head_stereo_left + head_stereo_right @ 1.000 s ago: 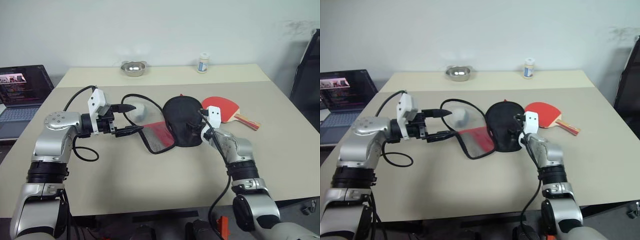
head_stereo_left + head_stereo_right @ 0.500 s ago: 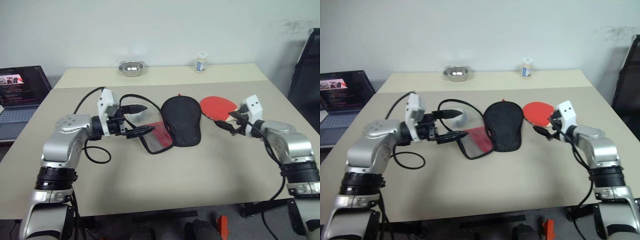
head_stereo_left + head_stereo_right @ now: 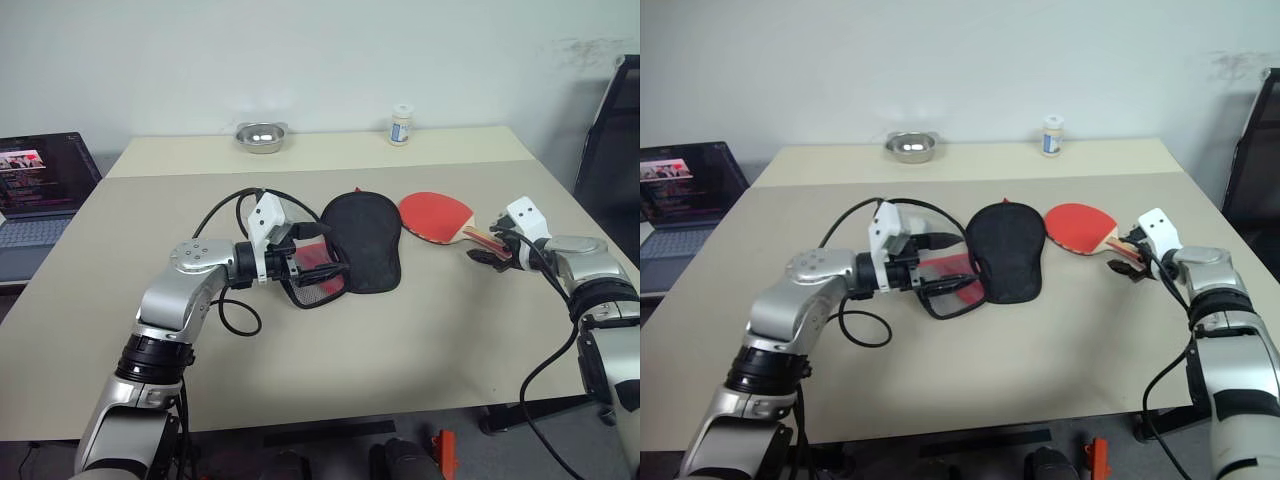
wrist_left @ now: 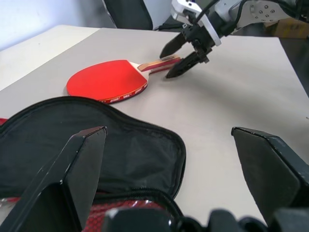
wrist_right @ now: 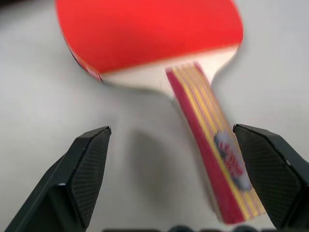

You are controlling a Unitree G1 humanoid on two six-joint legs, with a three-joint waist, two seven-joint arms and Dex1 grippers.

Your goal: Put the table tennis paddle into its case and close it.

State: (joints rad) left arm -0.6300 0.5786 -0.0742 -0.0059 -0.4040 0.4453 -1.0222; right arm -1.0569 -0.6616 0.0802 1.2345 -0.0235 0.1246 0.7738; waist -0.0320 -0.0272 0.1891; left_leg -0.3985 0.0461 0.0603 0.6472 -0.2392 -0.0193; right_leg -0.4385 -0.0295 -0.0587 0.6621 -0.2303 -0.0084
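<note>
Right wrist view: open right hand (image 5: 171, 181) straddles paddle (image 5: 159, 43) handle end.

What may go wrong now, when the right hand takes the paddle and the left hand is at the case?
1. The right hand is open at the handle end of the paddle, and the handle sits off to one side between its fingers; closing may push it away instead of gripping it.
2. The paddle lies flat on the table, so the fingers may scrape the surface.
3. The left hand hovers open over the case and its folded flap; a poor pinch could drag the case.
</note>
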